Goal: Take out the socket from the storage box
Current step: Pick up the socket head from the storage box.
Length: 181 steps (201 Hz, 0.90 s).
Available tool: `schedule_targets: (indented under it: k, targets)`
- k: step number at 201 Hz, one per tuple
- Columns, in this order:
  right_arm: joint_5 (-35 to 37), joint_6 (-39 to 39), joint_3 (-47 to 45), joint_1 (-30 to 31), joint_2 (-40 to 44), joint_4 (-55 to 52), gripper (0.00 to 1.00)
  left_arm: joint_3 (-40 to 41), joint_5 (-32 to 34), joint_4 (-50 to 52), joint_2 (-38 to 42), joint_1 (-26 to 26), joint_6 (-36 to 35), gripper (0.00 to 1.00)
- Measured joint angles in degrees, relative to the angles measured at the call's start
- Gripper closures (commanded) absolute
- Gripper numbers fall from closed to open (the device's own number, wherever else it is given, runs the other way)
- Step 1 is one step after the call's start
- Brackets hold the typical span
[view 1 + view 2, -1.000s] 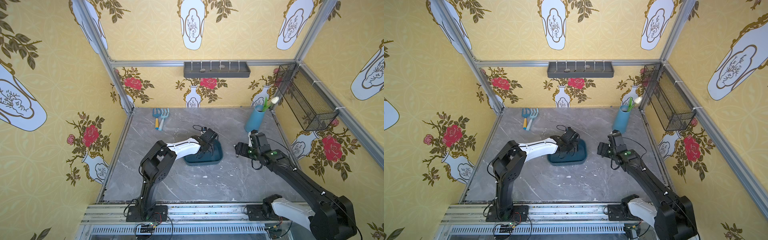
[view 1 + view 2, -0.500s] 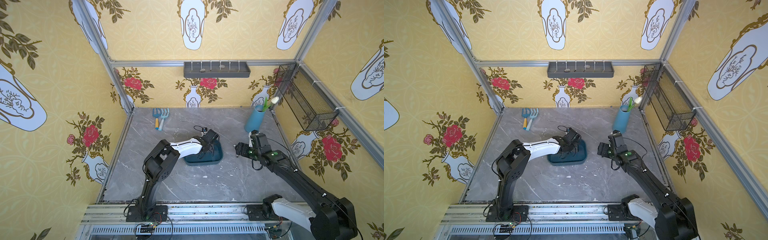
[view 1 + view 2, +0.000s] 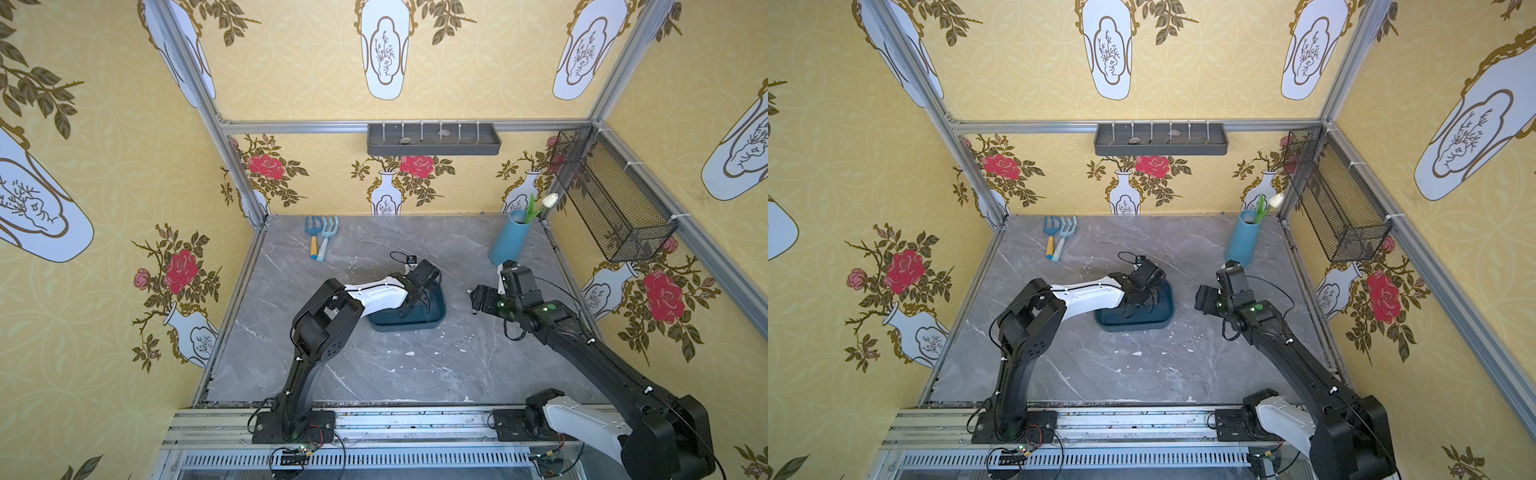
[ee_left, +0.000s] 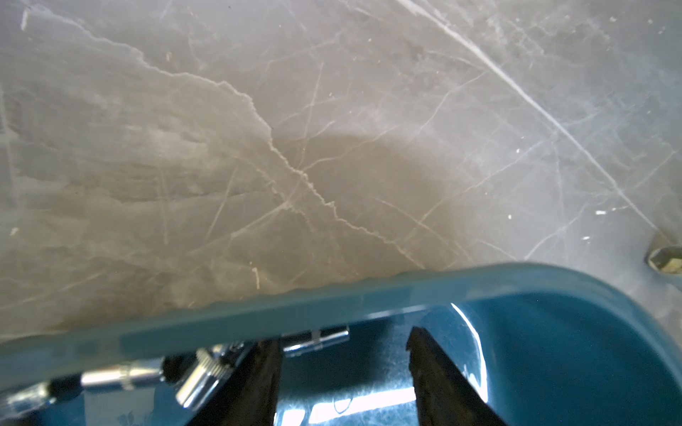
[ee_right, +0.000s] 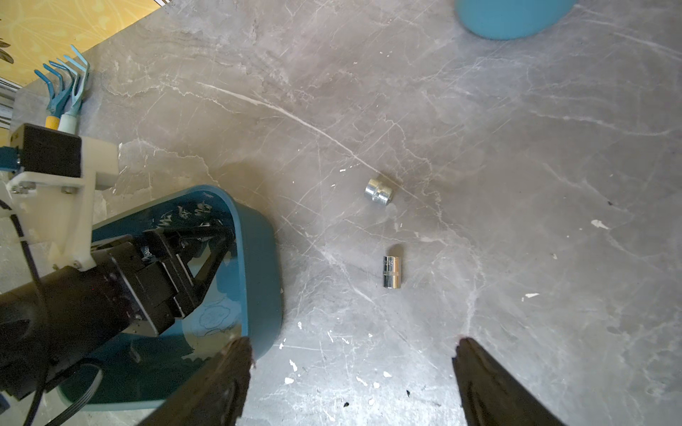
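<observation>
1. The garden tools lie in the table's far left corner, well apart from everything else. Bare grey surface runs along the left edge.
2. The storage box sits near the middle of the table. A wide bare strip lies between it and the near edge.
3. Several sockets lie inside the box against its wall.
4. Two loose sockets lie on the table to the right of the box, apart from it and from each other.
5. The vase stands in the far right corner, close to the right edge.
6. The left gripper reaches down into the box. Its jaws stand about half apart, with the box floor showing between them. Nothing is clamped; one socket lies just beside a fingertip.
7. The right gripper hangs over the table between the box and the right edge. Its jaws are spread wide and hold nothing, and the loose sockets lie ahead of it.
</observation>
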<state>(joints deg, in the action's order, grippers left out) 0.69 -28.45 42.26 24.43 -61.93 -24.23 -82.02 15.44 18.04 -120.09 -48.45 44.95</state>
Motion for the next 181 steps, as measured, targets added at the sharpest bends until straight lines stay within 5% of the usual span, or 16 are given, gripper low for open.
schedule_targets:
  k: [84, 181]
  targets:
    - [-0.2, 0.0, -0.8, 0.0, 0.0, 0.0, 0.1, -1.6, 1.7, -0.3, -1.9, -0.2, -0.5, 0.42]
    - [-0.5, -0.2, -1.6, 0.0, 0.0, 0.2, 0.1, -1.0, 5.4, -2.8, -3.0, -0.3, -2.8, 0.61]
